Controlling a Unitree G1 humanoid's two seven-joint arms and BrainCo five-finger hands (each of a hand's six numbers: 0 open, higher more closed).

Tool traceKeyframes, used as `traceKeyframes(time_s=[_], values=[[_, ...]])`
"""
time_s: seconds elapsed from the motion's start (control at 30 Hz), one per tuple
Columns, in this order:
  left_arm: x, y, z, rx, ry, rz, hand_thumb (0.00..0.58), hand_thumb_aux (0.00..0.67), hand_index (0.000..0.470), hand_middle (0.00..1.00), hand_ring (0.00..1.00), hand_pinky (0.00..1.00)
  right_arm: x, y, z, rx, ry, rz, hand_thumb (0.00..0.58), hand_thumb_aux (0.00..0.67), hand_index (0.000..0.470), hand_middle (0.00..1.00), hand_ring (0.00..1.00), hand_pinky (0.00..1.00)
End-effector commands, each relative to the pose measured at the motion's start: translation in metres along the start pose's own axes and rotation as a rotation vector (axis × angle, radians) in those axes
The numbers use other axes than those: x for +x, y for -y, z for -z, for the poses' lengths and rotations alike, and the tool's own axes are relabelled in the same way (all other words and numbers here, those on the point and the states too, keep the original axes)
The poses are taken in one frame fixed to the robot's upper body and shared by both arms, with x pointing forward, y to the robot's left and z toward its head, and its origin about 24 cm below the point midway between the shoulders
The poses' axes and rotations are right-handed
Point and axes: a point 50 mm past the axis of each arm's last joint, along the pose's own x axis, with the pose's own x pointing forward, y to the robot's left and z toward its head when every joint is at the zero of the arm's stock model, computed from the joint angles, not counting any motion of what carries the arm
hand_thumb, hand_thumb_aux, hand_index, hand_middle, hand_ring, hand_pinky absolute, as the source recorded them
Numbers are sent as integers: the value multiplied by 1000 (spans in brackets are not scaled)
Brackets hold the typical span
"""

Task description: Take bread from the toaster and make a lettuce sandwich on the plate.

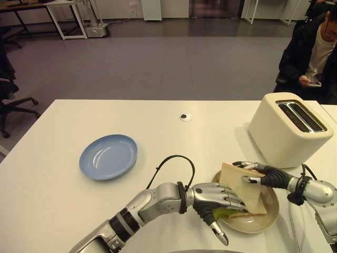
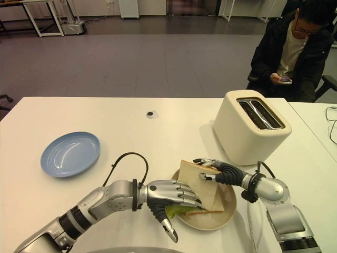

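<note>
Table (image 1: 158, 121): white, bearing toaster (image 1: 287, 132) and blue plate (image 1: 108, 156).
Right hand (image 1: 263, 176): gripped bread slice (image 1: 243, 191), tilted over tan plate (image 1: 247, 225).
Left hand (image 1: 216, 197): open over lettuce (image 1: 224, 213) on tan plate.

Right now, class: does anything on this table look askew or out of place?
Yes: the top bread slice leans steeply on the tan plate, held by the right hand, not flat over the lettuce.
</note>
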Motion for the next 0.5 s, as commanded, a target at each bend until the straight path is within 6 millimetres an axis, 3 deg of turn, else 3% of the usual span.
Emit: traceKeyframes(time_s=[0.03, 0.07, 0.13, 0.3, 0.5], values=[[-3, 28, 21, 27, -148, 159, 0, 0, 0, 118, 118, 118, 4, -13, 2, 28, -2, -80, 403, 300, 210, 0, 0, 0], [-2, 31, 19, 6, -140, 171, 0, 0, 0, 118, 118, 118, 4, -10, 0, 43, 9, -59, 0, 0, 0, 0, 0, 0], [-3, 36, 18, -36, -126, 194, 0, 0, 0, 122, 122, 122, 4, 2, -10, 75, 65, 11, 0, 0, 0, 0, 0, 0], [-7, 42, 17, -117, -107, 218, 0, 0, 0, 122, 122, 122, -15, 52, -67, 128, 364, 290, 0, 0, 0, 0, 0, 0], [-8, 40, 18, -139, -102, 214, 0, 0, 0, 125, 125, 125, -45, 78, -112, -25, 466, 513, 0, 0, 0, 0, 0, 0]])
